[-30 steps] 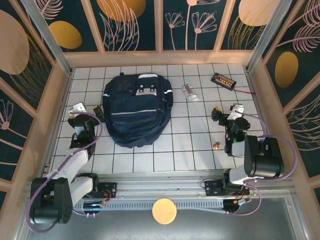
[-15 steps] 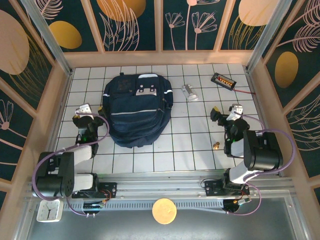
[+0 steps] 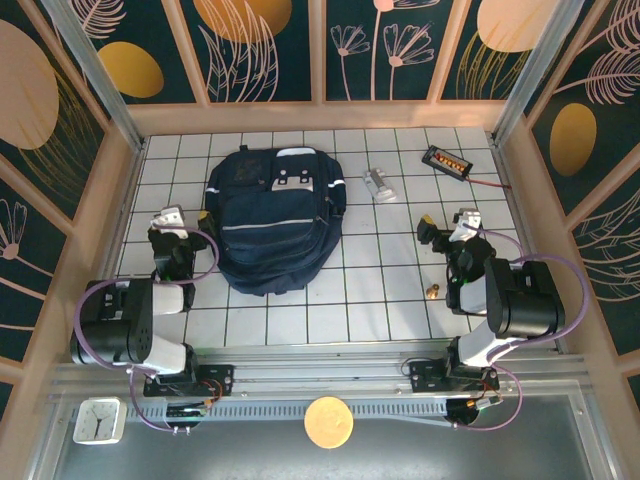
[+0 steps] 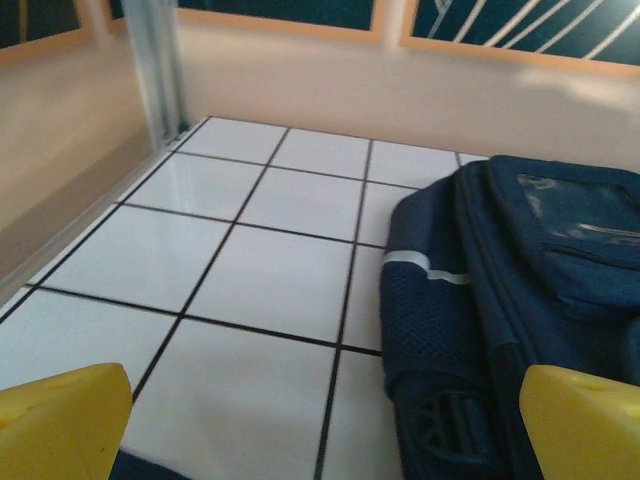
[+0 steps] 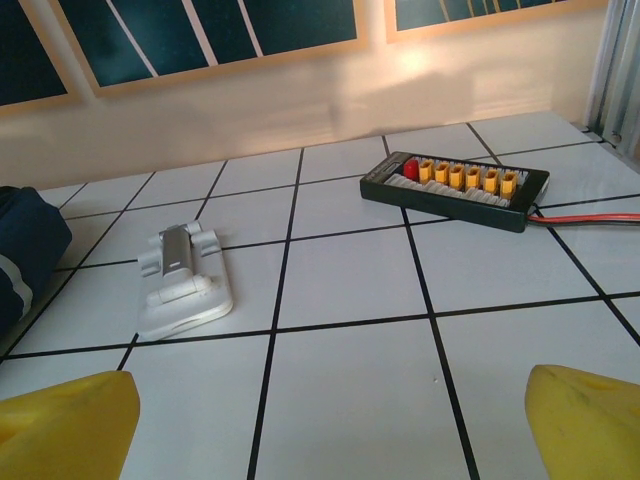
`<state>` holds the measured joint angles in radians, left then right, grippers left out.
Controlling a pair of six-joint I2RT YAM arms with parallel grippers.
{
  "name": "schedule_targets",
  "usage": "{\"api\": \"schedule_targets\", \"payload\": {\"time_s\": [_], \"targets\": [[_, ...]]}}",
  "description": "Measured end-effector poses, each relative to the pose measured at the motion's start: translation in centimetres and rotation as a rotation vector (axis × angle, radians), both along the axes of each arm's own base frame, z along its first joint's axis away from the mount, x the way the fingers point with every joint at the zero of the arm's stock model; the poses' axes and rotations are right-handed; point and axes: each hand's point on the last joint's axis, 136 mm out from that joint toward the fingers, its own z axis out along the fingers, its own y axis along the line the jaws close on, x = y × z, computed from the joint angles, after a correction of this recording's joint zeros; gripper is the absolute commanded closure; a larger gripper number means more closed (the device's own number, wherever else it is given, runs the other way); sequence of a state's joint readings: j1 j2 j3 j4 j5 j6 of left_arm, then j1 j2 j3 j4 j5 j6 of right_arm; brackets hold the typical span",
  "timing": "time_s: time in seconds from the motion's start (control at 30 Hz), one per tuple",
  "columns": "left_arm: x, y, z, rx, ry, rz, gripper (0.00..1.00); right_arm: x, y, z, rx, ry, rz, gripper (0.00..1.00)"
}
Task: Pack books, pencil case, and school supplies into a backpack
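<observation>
**Top external view: both claws empty and wide, backpack lying flat between them**

Top external shows the backpack (image 3: 275, 220) left of centre in the frame on the white tiled table (image 3: 380, 300), front pockets and white buckles facing up. The left gripper (image 3: 172, 226) sits just beside its lower-left edge, jaws spread and holding nothing. In the left wrist view its yellow fingertips (image 4: 62, 420) frame bare tile, with the pack's side pocket at the right of that frame. The right gripper (image 3: 446, 226) sits well apart from the pack at the right of the frame, also spread and empty. It faces the grey-white object (image 5: 185, 280) and the black tray with orange pieces (image 5: 455, 185).

Whether the main zip is open or shut I cannot tell from this angle.

My judgement is that any further packing depends on the pack's top edge, which lies toward the upper part of the frame. The left claw should pin the fabric close to that edge so the soft body does not slide over the tiles. The right one should cross low, clearing the grey-white object, and meet the zip squarely, not at a slant.
</observation>
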<state>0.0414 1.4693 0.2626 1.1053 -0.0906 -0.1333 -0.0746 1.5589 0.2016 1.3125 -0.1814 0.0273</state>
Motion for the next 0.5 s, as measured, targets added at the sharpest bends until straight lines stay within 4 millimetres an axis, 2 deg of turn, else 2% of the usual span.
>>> {"api": "schedule_targets", "payload": {"time_s": [0.13, 0.23, 0.5], "targets": [[-0.99, -0.69, -0.48, 0.004, -0.025, -0.039, 0.01, 0.01, -0.06, 0.00, -0.003, 0.000, -0.003, 0.01], [-0.89, -0.66, -0.81, 0.004, -0.018, -0.037, 0.01, 0.14, -0.33, 0.00, -0.007, 0.001, -0.028, 0.01], [-0.72, -0.61, 0.17, 0.007, -0.058, -0.035, 0.01, 0.24, -0.69, 0.02, -0.012, 0.002, -0.059, 0.01]]}}
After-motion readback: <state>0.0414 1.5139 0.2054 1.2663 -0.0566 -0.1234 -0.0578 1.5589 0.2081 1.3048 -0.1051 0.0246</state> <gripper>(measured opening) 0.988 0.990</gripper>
